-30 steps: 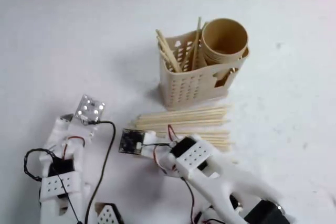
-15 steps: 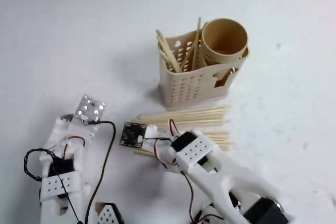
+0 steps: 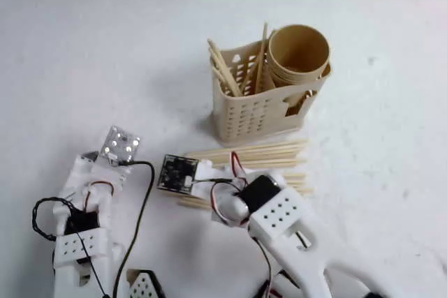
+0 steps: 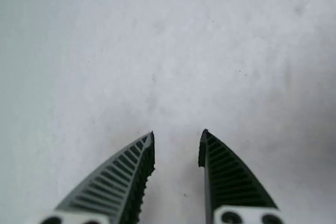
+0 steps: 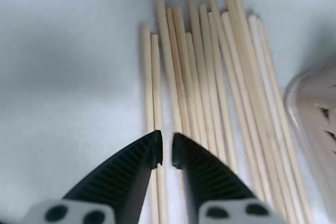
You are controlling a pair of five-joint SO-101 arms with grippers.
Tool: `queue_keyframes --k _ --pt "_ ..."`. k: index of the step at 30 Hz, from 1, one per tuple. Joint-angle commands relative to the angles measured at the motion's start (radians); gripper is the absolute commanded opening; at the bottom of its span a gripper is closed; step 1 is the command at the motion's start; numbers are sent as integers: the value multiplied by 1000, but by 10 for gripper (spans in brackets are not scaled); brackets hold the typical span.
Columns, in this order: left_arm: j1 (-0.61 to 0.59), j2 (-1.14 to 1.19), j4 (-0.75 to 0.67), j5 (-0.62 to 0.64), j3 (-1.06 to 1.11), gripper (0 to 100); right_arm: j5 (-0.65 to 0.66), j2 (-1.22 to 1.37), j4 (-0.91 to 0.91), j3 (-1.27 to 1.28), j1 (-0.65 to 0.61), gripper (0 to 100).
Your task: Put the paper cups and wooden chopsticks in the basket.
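Observation:
A cream slotted basket (image 3: 257, 109) stands at mid-table, holding stacked paper cups (image 3: 299, 50) and a few upright chopsticks (image 3: 227, 69). Many loose wooden chopsticks (image 3: 262, 155) lie side by side on the table just in front of it. My right arm (image 3: 279, 214) hangs over their left ends. In the right wrist view my right gripper (image 5: 166, 148) hovers over the chopsticks (image 5: 210, 77), its fingers a narrow gap apart with nothing gripped; the basket's rim (image 5: 315, 98) shows at the edge. My left gripper (image 4: 176, 142) is open over bare table, away from the chopsticks.
The left arm (image 3: 80, 235) rests at the table's front left, with its cable (image 3: 143, 200) looping toward the front of the table. White tabletop (image 3: 105, 54) spreads to the left of and behind the basket.
The right arm has swung rightward and forward, lifting its wrist higher above the chopsticks. The left arm, the basket and the chopsticks have not moved.

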Motion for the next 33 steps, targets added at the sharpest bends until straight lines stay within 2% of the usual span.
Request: queue_keyframes --k 1,8,14,18,21,27,33 --pt "12 -8 6 -6 -2 155 14 97 -76 8 8 142" --pt "12 -8 6 -6 -2 155 14 308 -239 5 10 108" --pt "12 -8 6 -6 -2 155 14 357 -263 3 10 102" --pt "12 -8 6 -6 -2 155 14 357 -275 3 10 9" --pt "12 -8 6 -6 -2 155 14 357 -275 3 12 20" --pt "12 -8 6 -6 -2 155 12 340 -203 -92 99 16" --pt "12 -8 6 -6 -2 155 12 142 -61 -180 122 16"
